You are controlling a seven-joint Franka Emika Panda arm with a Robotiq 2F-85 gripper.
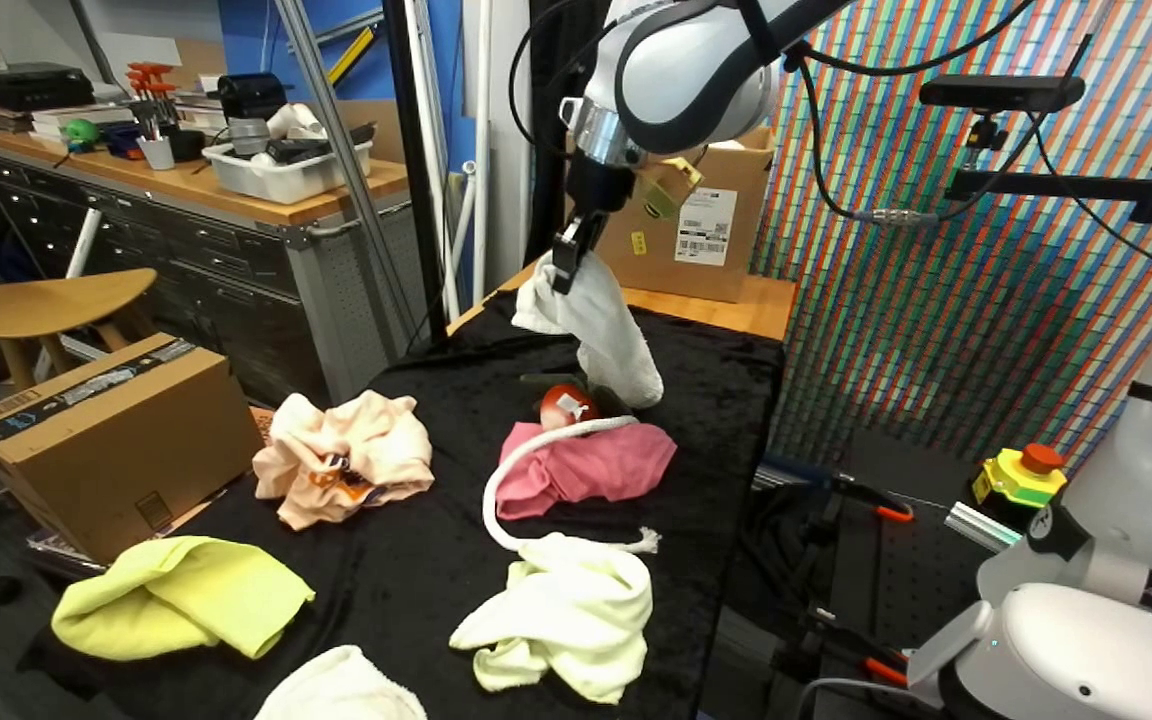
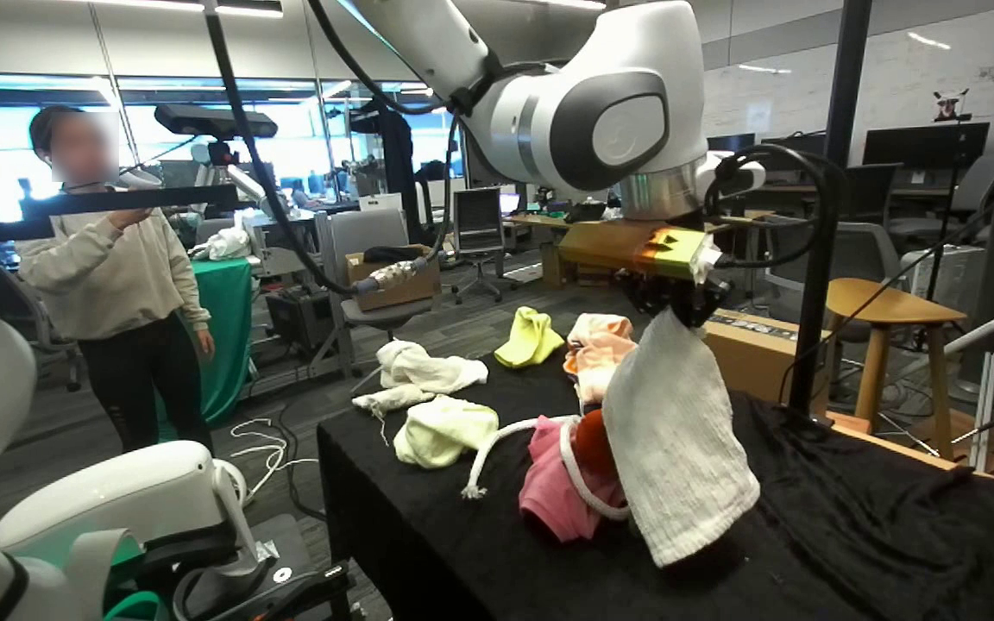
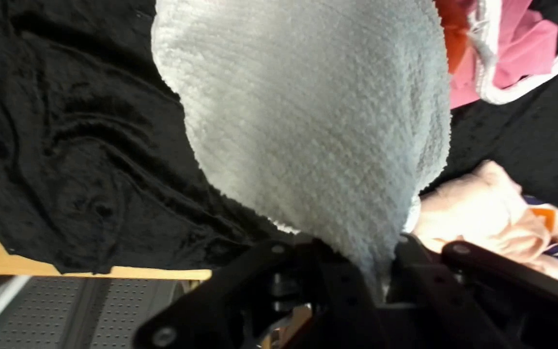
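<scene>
Gripper (image 3: pixel 379 271): at the bottom centre of the wrist view; in both exterior views it stands above the table cover (image 1: pixel 366 590).
Fingers (image 3: pixel 342 286): drawn together, pinching a bunched end of the white cloth (image 2: pixel 678 440) between them.
White cloth: hangs from the gripper, narrow at the grip and wider below; right of centre in an exterior view, it hides part of the red object (image 1: pixel 553 415). Contact between its lower edge and the table cover cannot be determined.
Red object: near the frame centre in an exterior view; bears a white tag (image 1: pixel 572 406).
Pink cloth (image 1: pixel 586 475): crumpled, at frame centre, directly below the red object in the picture.
Rope (image 1: pixel 492 490): white; runs over the pink cloth and curves down its left side; frayed end just beside the pale green cloth (image 1: pixel 576 620).
Pale green cloth: rumpled, at bottom centre of an exterior view.
Peach cloth (image 1: pixel 376 440): crumpled, left of centre; dark and orange print.
Yellow cloth (image 1: pixel 196 595): folded over, at lower left.
Second white cloth (image 1: pixel 341 690): at the bottom edge, partly cut off.
Table cover: black, wrinkled.
Taped box (image 1: pixel 116 450): cardboard, at left.
Labelled box (image 1: pixel 636 250): cardboard, at upper centre, behind the gripper.
Person (image 2: pixel 109 276): standing at left in an exterior view, one hand raised.
</scene>
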